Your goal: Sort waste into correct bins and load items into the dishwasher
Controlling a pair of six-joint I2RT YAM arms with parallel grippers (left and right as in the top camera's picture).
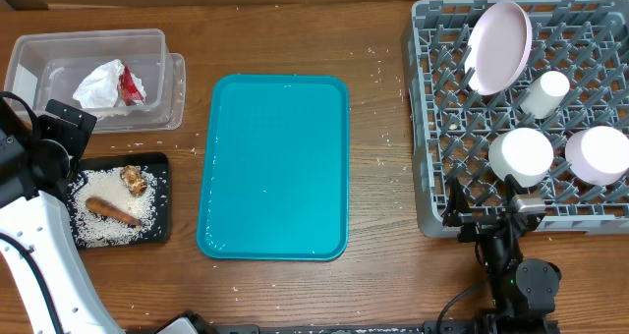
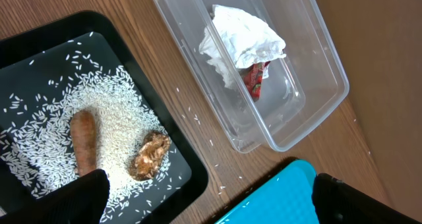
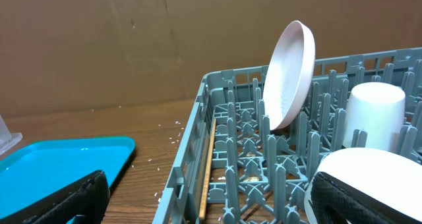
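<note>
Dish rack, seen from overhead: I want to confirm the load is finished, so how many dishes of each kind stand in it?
Plate: 1
Cup: 1
Bowls: 2
Total: 4

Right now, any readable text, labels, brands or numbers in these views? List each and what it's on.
No legible text in any view.
Red scrap in the clear tub: may carry print, too blurred to read.
Dish rack, plate, black tray, teal tray: no markings visible.
</note>
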